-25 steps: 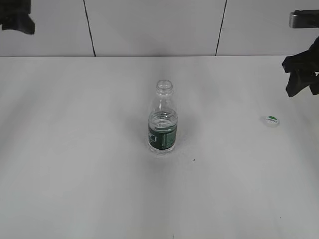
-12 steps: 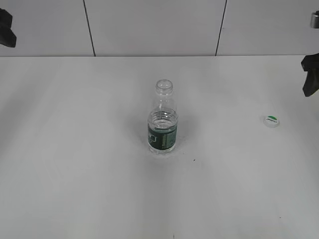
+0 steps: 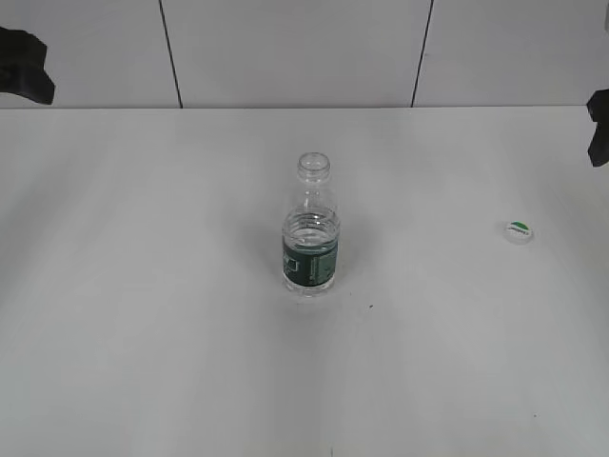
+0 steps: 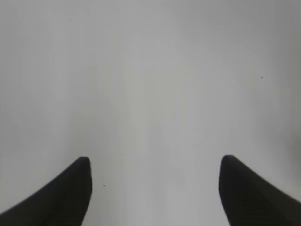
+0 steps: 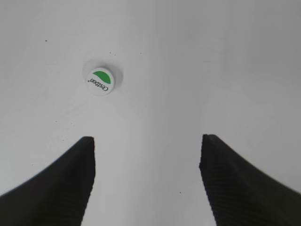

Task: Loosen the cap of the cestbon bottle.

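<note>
The cestbon bottle stands upright at the middle of the white table, its neck open with no cap on it. The cap lies flat on the table to the right, green top up; it also shows in the right wrist view. My right gripper is open and empty, above the table just short of the cap; in the exterior view it sits at the right edge. My left gripper is open and empty over bare table, seen at the far left edge in the exterior view.
The white table ends at a white panelled wall behind. Nothing else stands on it.
The left gripper has come down a little; the right gripper moved right and mostly out of view. The bottle and cap have not moved.
</note>
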Controlling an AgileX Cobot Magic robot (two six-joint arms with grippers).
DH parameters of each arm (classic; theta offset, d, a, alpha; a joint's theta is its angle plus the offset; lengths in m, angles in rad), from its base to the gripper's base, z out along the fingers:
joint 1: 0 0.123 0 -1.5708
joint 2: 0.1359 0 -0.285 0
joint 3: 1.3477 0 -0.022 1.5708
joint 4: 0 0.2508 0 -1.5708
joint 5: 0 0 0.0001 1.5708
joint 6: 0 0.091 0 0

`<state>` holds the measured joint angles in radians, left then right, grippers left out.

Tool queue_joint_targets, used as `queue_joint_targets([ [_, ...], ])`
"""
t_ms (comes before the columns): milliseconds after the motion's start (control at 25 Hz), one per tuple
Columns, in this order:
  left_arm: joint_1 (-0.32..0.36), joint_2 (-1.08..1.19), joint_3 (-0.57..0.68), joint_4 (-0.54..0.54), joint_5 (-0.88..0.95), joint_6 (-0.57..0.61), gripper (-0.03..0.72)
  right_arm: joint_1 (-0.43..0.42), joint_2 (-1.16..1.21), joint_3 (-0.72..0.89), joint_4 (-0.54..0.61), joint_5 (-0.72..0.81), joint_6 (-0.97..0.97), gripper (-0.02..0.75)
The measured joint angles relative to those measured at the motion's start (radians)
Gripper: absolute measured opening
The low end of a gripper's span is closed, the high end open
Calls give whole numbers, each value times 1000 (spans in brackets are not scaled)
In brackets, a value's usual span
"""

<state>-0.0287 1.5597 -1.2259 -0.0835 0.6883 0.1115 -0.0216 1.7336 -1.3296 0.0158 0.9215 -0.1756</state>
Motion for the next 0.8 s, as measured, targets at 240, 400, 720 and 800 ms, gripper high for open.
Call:
queue_joint_targets([
  [240,-1,0,0,-10,27,5,506,0,-11,0,11,19,-2,536],
  [400,-1,0,0,-15,64,5,506,0,-56,0,15,26,-5,537],
  [720,-1,-116,0,-30,148,5,506,0,-208,0,22,72,-7,537],
  [800,-1,-168,0,-24,176,5,506,0,-242,0,27,96,-7,537],
])
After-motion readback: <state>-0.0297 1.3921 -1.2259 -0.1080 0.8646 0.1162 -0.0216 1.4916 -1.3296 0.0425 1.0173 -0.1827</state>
